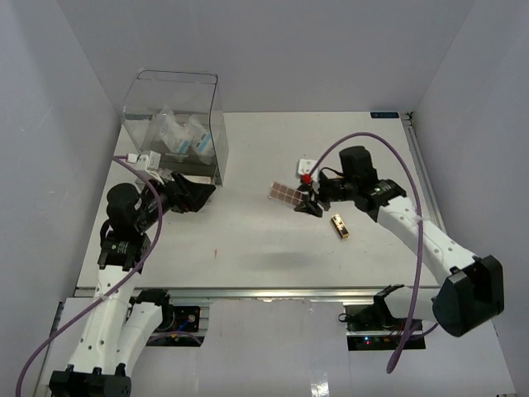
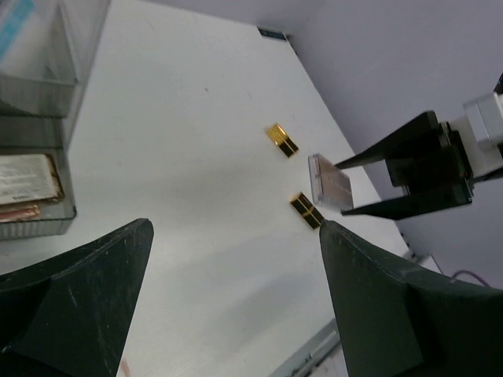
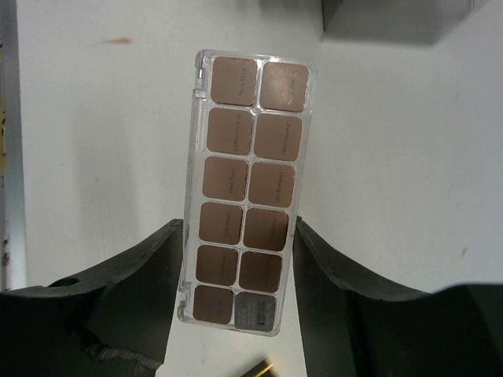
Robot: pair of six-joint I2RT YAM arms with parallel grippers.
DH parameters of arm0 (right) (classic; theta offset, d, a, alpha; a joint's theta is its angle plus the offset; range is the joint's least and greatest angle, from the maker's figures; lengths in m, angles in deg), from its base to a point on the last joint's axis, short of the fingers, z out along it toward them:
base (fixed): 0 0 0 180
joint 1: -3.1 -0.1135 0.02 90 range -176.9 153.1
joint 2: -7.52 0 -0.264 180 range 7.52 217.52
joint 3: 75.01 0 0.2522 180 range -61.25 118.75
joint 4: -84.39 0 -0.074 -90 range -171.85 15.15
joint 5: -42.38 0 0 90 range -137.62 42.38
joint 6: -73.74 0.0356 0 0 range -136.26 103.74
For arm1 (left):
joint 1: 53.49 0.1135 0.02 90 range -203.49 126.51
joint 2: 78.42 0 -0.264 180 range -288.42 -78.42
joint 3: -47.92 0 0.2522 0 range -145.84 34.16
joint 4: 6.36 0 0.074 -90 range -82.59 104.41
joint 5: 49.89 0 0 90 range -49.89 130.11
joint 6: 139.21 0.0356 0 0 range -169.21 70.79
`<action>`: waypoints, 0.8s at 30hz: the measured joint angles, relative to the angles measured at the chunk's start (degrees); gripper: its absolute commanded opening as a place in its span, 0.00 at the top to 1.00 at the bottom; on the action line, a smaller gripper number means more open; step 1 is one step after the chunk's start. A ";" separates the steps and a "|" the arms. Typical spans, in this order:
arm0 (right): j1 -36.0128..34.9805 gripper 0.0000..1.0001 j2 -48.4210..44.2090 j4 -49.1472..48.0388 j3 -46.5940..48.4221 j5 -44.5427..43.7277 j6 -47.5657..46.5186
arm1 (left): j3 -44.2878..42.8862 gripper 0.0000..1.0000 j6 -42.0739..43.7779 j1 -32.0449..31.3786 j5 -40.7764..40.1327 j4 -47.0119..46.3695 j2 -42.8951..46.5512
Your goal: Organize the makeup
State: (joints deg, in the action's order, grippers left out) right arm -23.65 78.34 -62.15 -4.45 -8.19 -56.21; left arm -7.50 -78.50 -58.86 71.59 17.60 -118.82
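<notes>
Makeup sits in three spots on the white table [image 1: 248, 248]. At the back left stands a clear box [image 1: 216, 124] with blue-labelled packets [image 1: 186, 136] inside, and a flat tan case [image 2: 27, 181] shows through its wall. The left claw [image 1: 207, 194] is just in front of the box's near right corner, spread wide with nothing in it. The right claw [image 1: 307, 203], at mid-table, is closed on one end of a long clear palette [image 3: 244, 188] of brown squares, one finger on each long edge. A small gold tube [image 1: 340, 225] lies on the table just beside that claw.
</notes>
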 measured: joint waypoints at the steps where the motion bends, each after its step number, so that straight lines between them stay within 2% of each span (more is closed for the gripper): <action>1: -2.90 0.92 2.43 0.94 3.19 -0.92 -1.56 | -1.14 0.02 0.76 0.00 -2.29 1.70 1.51; 6: -13.68 0.92 15.27 3.91 18.70 -5.59 -6.36 | -4.52 0.02 3.36 -0.05 -12.49 7.54 9.87; 11: -21.02 0.92 31.83 2.54 36.54 -9.91 -6.64 | -5.13 0.02 3.74 -0.07 -21.84 13.00 19.07; 15: -24.53 0.92 44.17 2.72 50.08 -11.34 -4.20 | -5.13 0.02 3.34 -0.07 -26.21 15.89 24.05; 20: -26.34 0.92 57.24 2.12 65.65 -14.32 -1.29 | -4.98 0.02 3.39 -0.07 -29.52 18.68 24.98; 24: -26.62 0.92 61.08 -1.02 69.52 -16.91 0.69 | -4.96 0.02 3.76 -0.07 -31.16 20.28 25.67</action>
State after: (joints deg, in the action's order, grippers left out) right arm -50.27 139.43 -63.18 65.06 -25.09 -55.52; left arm -12.45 -74.74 -58.92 40.43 37.88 -93.15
